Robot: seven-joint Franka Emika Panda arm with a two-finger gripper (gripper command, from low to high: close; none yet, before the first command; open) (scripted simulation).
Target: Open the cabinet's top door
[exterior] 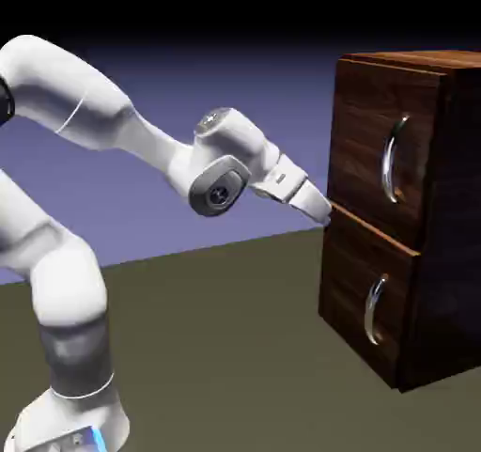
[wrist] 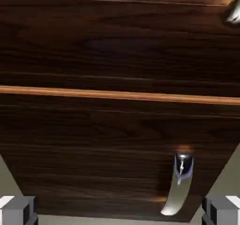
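Holding the pincer point(wrist: 120, 211) spread open and empty, probably to leave room around a bar. Aiming near the seam point(exterior: 376, 231), apparently too low for the upper handle point(exterior: 388, 163). Find the top door point(exterior: 362, 131) closed, between seam and top edge of the cabinet point(exterior: 451, 206).

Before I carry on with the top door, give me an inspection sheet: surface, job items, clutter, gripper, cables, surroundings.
Surface: plain dark olive floor, no marks seen.
Top door: upper panel looks closed; its curved silver handle has nothing on it.
Lower panel: looks closed, with its own silver handle.
Clutter: nothing seen.
Gripper: open, empty, pointing at the cabinet front, off both handles; contact with the wood cannot be told.
Cables: nothing seen.
Surroundings: blue-violet backdrop, darkening to black at the top.
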